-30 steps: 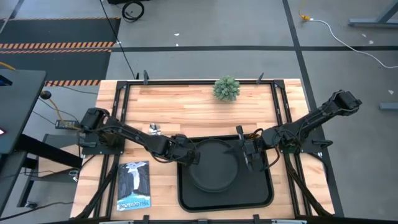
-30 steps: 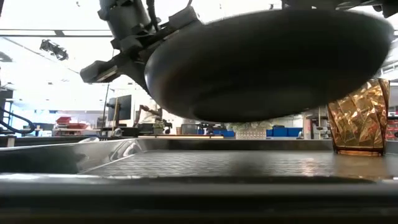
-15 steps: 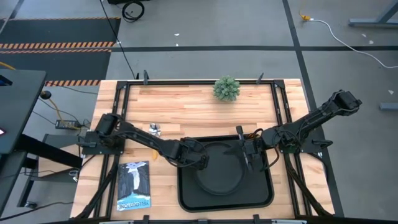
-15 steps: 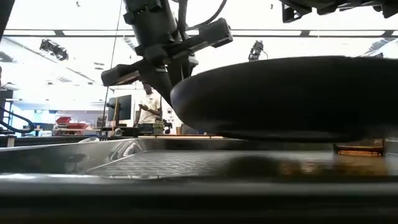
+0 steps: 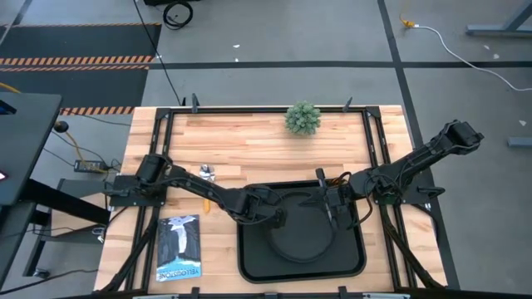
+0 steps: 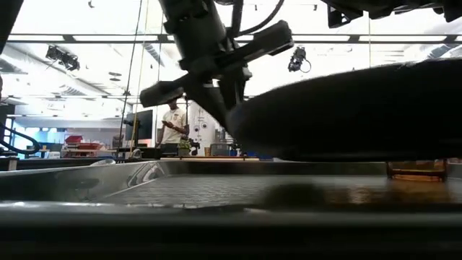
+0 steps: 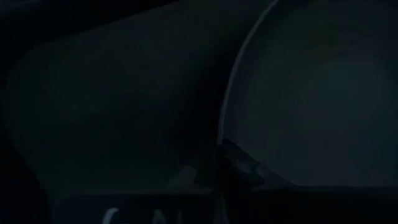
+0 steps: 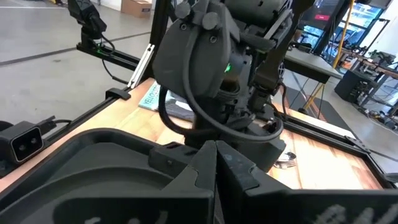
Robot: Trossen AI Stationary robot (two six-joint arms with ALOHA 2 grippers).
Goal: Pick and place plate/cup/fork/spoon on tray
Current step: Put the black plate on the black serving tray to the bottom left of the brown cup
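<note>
Only the low view shows the plate [image 6: 354, 108] lifted clear above the tray [image 6: 231, 191]; left fingers [image 5: 278, 218] grip its rim, right fingers [image 5: 332, 209] closed.

One counter [image 5: 249, 141]. One tray [image 5: 249, 257], one plate [image 5: 303, 237] above it, one cup [image 6: 415, 170] at the tray's far edge. Two arms over the tray, one gripper apiece: left gripper [image 5: 278, 220], right gripper [image 5: 334, 214]. One potted plant [image 5: 302, 117] beyond the tray. One booklet [image 5: 178, 247] beside the tray. One person [image 6: 172, 128] beyond the counter.
</note>
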